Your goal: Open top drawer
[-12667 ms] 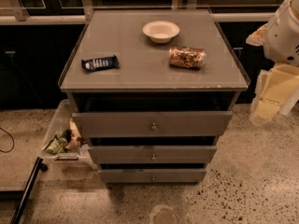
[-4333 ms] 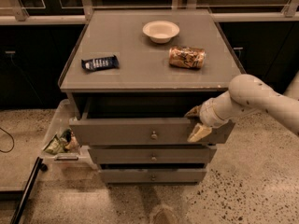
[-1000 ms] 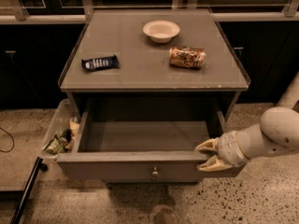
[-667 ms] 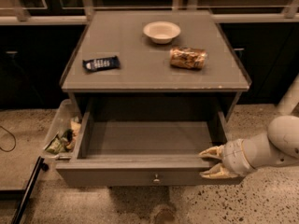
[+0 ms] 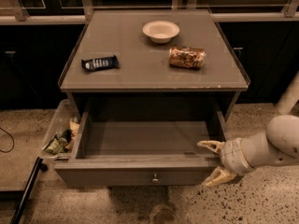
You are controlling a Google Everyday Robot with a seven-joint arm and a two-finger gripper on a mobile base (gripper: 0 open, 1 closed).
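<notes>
— Where's the top drawer (image 5: 117, 175)?
— Pulled well out toward six o'clock, under the cabinet top (image 5: 135, 71).
— The gripper (image 5: 203, 164)?
— At its four o'clock corner, fingers spread apart, straddling the front panel.
— Beyond?
— A bowl (image 5: 160, 31), twelve o'clock.

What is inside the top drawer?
Only the bare grey floor and walls of the top drawer show, with no items visible. The strip just behind its front panel is hidden. The gripper sits at its front right corner.

Open top drawer (image 5: 140, 139), pincer (image 5: 206, 164) at right corner
</notes>
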